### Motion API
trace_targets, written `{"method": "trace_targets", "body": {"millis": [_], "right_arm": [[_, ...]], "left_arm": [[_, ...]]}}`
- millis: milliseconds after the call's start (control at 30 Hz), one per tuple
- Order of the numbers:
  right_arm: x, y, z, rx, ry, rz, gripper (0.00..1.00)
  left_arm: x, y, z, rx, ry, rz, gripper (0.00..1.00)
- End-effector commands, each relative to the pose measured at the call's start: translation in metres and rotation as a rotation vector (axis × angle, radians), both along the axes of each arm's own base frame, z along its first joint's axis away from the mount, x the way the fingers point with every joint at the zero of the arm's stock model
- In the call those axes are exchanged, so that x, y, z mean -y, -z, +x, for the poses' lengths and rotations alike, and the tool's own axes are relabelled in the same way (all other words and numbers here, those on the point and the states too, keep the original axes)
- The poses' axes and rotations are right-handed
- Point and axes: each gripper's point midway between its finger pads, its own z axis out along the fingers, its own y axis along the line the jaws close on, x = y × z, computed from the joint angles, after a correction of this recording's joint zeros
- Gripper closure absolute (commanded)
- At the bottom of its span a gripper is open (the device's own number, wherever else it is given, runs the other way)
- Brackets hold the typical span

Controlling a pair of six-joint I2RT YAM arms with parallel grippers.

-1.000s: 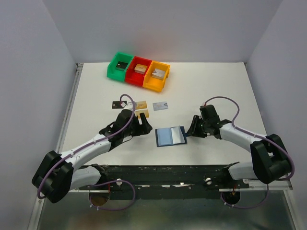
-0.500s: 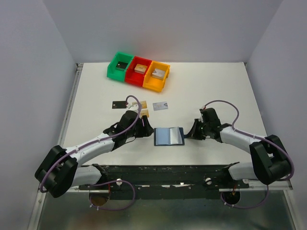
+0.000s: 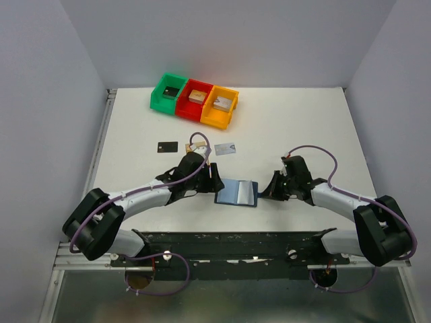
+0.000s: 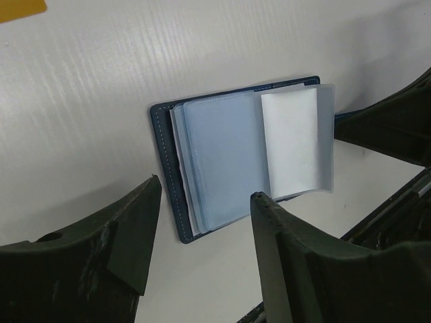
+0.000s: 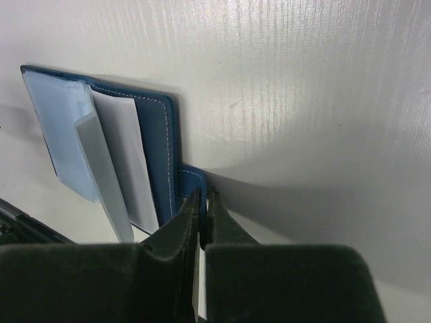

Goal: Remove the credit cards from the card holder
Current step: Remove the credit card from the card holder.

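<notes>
Navy card holder point(image 3: 237, 192) lying open on the white table point(image 3: 303, 121) near the front edge, with one pale sleeve page lifted. Right gripper point(image 5: 204, 202) is pinched closed on the holder's tab at its right side. Left gripper point(image 4: 205, 198) hovers over its left edge, jaws spread, holding nothing. Black card point(image 3: 167, 146) and silver-grey card point(image 3: 225, 148) lie farther back.

One camera looks down from high behind my arms point(image 3: 148, 195) at the whole table point(image 3: 303, 121), and my two wrist cameras look from very close at the same card holder point(image 3: 237, 192).
</notes>
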Motion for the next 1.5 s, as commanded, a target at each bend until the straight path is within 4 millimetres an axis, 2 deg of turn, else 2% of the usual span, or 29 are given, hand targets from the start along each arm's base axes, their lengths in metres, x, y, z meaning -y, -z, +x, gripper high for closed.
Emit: {"method": "trace_targets", "body": {"millis": [0, 400, 700, 1100, 1467], "right_arm": [[-0.002, 0.001, -0.002, -0.009, -0.003, 0.022, 1.0], [-0.002, -0.001, -0.004, -0.003, -0.011, 0.023, 1.0], [-0.003, -0.001, -0.004, -0.003, -0.015, 0.026, 1.0], [-0.006, 0.001, -0.005, -0.016, -0.026, 0.041, 1.0], [-0.007, 0.003, -0.006, -0.024, -0.029, 0.045, 1.0]], "left_arm": [[0.019, -0.009, 0.001, 0.021, 0.079, -0.025, 0.33], [0.032, 0.007, -0.003, -0.023, 0.13, 0.015, 0.33], [0.032, 0.019, -0.004, -0.052, 0.136, 0.052, 0.34], [0.045, 0.026, -0.01, -0.082, 0.216, 0.046, 0.35], [0.075, 0.012, -0.021, -0.028, 0.364, 0.022, 0.36]]}}
